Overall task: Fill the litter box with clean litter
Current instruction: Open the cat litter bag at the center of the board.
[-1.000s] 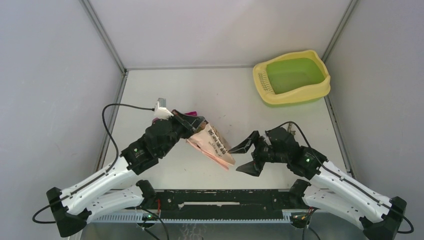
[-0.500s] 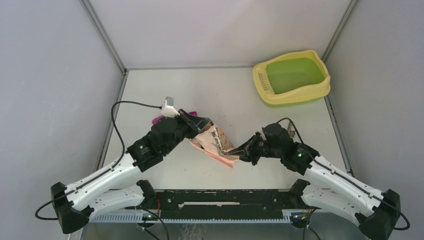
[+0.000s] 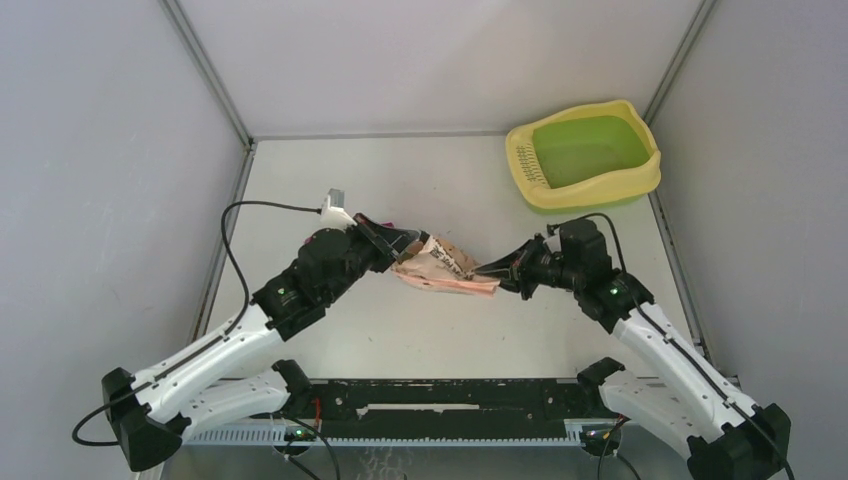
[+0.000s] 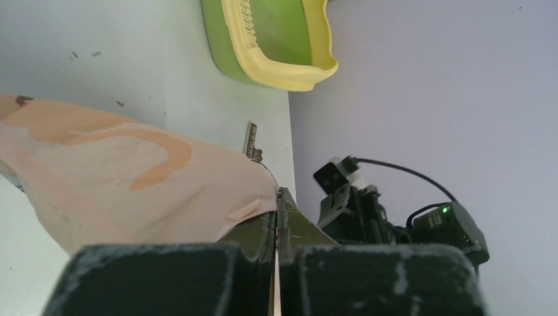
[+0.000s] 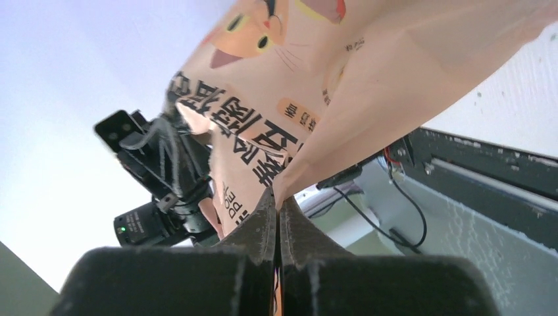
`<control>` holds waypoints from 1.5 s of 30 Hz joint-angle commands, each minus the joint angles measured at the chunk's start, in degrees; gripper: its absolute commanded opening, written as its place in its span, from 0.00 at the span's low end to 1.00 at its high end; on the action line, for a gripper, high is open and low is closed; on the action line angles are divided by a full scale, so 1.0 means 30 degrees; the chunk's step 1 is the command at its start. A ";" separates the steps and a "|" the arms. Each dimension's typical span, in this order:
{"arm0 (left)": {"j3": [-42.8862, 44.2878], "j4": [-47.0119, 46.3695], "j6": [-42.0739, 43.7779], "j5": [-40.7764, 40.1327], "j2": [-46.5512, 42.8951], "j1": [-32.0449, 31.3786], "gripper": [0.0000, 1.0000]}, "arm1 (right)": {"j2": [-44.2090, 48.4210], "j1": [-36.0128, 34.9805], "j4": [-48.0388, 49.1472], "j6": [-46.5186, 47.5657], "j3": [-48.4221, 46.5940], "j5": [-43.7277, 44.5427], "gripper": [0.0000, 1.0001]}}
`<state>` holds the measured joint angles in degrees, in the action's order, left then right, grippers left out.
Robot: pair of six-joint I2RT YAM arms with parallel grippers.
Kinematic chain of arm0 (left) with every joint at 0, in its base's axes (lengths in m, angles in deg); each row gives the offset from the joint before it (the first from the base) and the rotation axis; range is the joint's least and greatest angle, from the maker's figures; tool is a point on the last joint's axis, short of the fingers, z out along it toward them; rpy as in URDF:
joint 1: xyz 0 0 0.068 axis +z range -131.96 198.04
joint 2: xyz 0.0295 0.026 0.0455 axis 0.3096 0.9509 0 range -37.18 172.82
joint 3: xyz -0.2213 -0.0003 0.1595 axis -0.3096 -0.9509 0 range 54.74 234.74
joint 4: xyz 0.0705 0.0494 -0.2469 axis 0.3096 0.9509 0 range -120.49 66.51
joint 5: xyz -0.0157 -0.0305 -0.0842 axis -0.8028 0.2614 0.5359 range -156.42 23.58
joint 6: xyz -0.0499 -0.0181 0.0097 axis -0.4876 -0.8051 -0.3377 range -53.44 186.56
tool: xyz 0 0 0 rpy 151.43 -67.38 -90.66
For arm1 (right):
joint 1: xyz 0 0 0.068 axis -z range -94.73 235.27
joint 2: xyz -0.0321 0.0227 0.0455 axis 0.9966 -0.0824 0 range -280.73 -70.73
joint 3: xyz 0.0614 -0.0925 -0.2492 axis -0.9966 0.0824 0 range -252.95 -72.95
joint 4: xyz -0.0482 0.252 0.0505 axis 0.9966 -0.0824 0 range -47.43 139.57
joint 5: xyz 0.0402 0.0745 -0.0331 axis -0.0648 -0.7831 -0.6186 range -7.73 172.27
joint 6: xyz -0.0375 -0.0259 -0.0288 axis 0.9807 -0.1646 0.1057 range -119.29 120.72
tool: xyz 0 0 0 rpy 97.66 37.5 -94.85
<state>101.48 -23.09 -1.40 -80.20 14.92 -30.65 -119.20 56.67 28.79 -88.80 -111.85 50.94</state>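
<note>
The peach-pink printed bag [image 3: 445,270] hangs stretched between both grippers over the middle of the table. My left gripper [image 3: 405,245] is shut on its left end, and the thin edge shows pinched between the fingers in the left wrist view [image 4: 278,197]. My right gripper [image 3: 490,272] is shut on the bag's right corner [image 5: 277,197]. The printed side of the bag [image 5: 316,79] faces the right wrist camera. The litter box [image 3: 585,150], with a yellow rim and a green basin, stands empty at the far right corner [image 4: 276,39]. A few dark specks of litter [image 4: 120,103] lie on the table.
Grey enclosure walls close in the table on three sides, and the litter box sits against the right one. A black rail [image 3: 450,395] runs along the near edge between the arm bases. A small metal piece [image 4: 252,139] lies near the right arm.
My right gripper came in from the right and shut on the bag's right corner. The bag, slanted before, is now pulled out nearly level between both grippers and sits a little farther back.
</note>
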 commanded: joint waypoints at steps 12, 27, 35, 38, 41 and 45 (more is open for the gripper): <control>0.0220 0.0688 0.0009 0.2608 -0.1052 -0.0032 0.00 | -0.3625 0.2178 -0.3290 0.7784 -0.5975 -0.4297 0.00; -0.2975 -0.0605 -0.0707 0.2602 0.0792 0.0132 0.00 | -0.6288 0.4758 -0.1515 1.0041 -0.2975 -0.5337 0.39; -0.1046 0.1232 0.0832 0.3132 0.0579 0.1492 0.26 | -0.6968 0.4586 -0.1311 1.0026 -0.4333 -0.5501 0.50; 0.0317 0.2521 0.1629 0.3071 0.0078 0.1579 0.41 | -0.6679 0.4398 -0.1440 0.9875 -0.4791 -0.5535 0.50; 0.1577 0.3645 0.2492 0.3082 -0.0439 0.1617 0.53 | -0.6048 0.4063 -0.2030 1.0154 -0.5246 -0.4779 0.55; 0.2909 0.5510 0.3649 0.2385 -0.0914 0.1899 0.61 | -0.5422 0.3591 -0.3168 1.0847 -0.5635 -0.3734 0.61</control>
<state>104.36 -11.77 4.15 -72.03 14.48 -26.02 -138.87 68.93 20.55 -59.05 -125.42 37.06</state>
